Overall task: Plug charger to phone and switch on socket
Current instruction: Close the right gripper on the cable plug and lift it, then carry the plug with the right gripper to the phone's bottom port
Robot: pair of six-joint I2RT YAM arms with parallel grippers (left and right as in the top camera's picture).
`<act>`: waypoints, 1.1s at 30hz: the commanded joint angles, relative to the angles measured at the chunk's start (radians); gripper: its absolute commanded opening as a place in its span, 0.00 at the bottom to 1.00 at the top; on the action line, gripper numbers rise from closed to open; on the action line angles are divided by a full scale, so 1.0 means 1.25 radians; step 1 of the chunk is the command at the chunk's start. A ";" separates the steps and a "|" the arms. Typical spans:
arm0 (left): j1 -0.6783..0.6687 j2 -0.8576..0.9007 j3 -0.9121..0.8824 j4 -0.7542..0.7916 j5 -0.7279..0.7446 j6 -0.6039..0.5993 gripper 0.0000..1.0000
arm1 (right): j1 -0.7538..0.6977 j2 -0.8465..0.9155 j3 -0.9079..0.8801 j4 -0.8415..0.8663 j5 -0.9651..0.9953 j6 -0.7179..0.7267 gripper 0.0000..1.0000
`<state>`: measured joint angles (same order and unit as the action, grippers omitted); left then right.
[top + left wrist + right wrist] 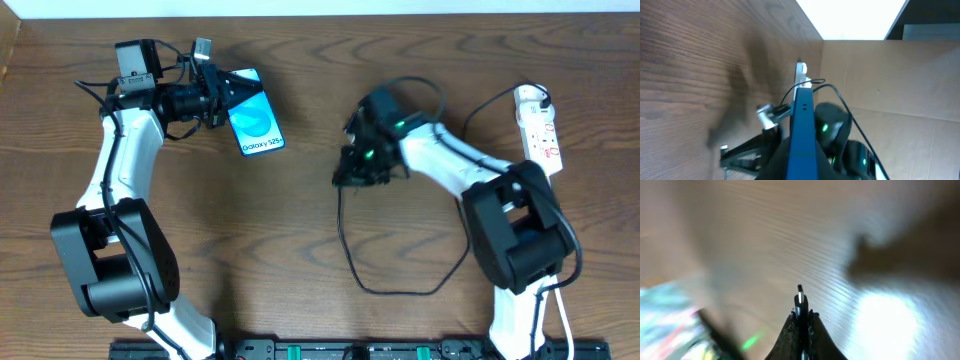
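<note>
On the brown wooden bench (300,60), the left claw (235,97) grips the phone (260,128), its blue screen reading "Galaxy S25", while right of the phone the right claw (355,172) pinches the charger (342,225) by its connector tip, and the white socket (540,135) lies farthest right.

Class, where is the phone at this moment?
In the overhead view the phone is upper left, held in the left gripper, far from the socket at the right edge.

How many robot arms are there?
2. The left arm is on the left, left gripper shut on the phone. The right arm is on the right, right gripper shut on the charger. No others seem hidden.
</note>
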<state>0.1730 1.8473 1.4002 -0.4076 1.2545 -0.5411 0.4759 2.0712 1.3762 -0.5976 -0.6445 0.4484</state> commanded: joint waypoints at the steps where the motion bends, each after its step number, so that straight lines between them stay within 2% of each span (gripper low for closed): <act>1: -0.002 -0.019 0.004 0.001 0.029 0.014 0.07 | -0.066 0.005 -0.003 0.069 -0.332 -0.190 0.01; 6: -0.021 -0.019 0.004 0.062 0.051 0.014 0.07 | -0.120 0.005 -0.003 0.158 -0.568 -0.289 0.01; 11: -0.051 -0.019 0.004 0.188 0.100 -0.023 0.07 | -0.145 0.005 -0.003 0.277 -0.735 -0.297 0.01; 17: -0.090 -0.019 0.004 0.383 0.089 -0.130 0.07 | -0.142 0.005 -0.003 0.387 -0.734 -0.193 0.01; 23: -0.121 -0.019 0.004 0.521 -0.018 -0.245 0.07 | -0.139 0.005 -0.003 0.422 -0.734 -0.145 0.01; 33: -0.128 -0.019 0.004 0.568 -0.159 -0.281 0.07 | -0.137 0.005 -0.003 0.520 -0.734 -0.047 0.01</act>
<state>0.0113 1.8473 1.3968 0.2768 1.1328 -0.8543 0.3004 2.0712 1.3712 0.0189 -1.5341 0.3153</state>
